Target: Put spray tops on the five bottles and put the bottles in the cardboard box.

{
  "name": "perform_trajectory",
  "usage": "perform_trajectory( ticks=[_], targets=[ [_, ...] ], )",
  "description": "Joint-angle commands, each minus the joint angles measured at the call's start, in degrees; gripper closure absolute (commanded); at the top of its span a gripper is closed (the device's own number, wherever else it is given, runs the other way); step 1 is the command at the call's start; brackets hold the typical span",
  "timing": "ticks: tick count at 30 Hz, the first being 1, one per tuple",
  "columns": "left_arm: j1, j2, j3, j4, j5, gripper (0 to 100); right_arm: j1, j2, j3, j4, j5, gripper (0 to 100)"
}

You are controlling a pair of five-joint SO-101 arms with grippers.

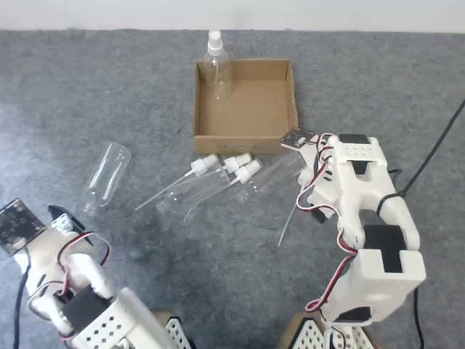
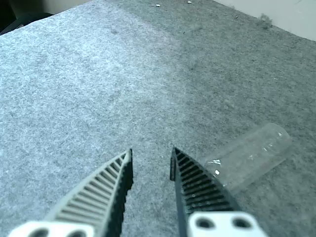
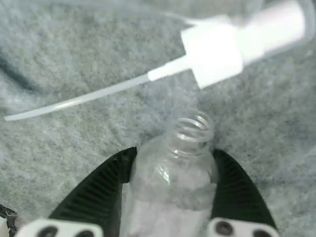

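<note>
- The right gripper is closed about an uncapped bottle. Both jaws appear to press on the clear wall just below the threaded neck.
- In the high view, this gripper and bottle are located right of centre, just below the lower right corner of the cardboard box.
- The left gripper is parted by a narrow gap and nothing is held. It is positioned at the lower left of the high view, above the grey mat, with a second uncapped bottle lying on its side nearby.
- One capped bottle is found at the upper left corner of the box, at the upper centre of the high view. Whether it rests inside or against the wall cannot be told.
- Loose spray tops with long dip tubes lie at the centre, just below the box's front wall. Clear bottle bodies are faintly seen among them; whether any top is already fitted cannot be told.
- One spray top lies just beyond the held bottle's open neck.
- The bottles are judged to be light, thin-walled and smooth, so rolling, slipping or denting under a hard squeeze is to be expected. A hold on the body near the shoulder is advised, with the neck left free.
- The spray tops are judged light and rigid at the collar, with a thin, flexible tube. The collar should be gripped, not the tube.
</note>
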Motion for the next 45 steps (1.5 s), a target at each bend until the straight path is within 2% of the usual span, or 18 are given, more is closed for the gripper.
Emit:
perform_trajectory(
  ticks=[1,9,21,33,45],
  targets=[
    [0.18,-1.14,-0.84,-2.64,-0.79,88,0.75,-6.37,-0.53,1.1,-0.79,87.2],
    [0.26,-1.14,-0.84,-2.64,-0.79,88,-4.79,-18.68,-0.44,13.41,-1.67,87.5],
    [0.26,-1.14,-0.84,-2.64,-0.79,88,-18.07,-33.98,-0.44,19.65,-16.44,87.6],
    [0.26,-1.14,-0.84,-2.64,-0.79,88,-28.88,-41.36,0.26,16.4,-27.08,87.6],
    [0.26,-1.14,-0.84,-2.64,-0.79,88,-29.58,-59.03,15.82,0.48,-29.36,87.6]
  ],
)
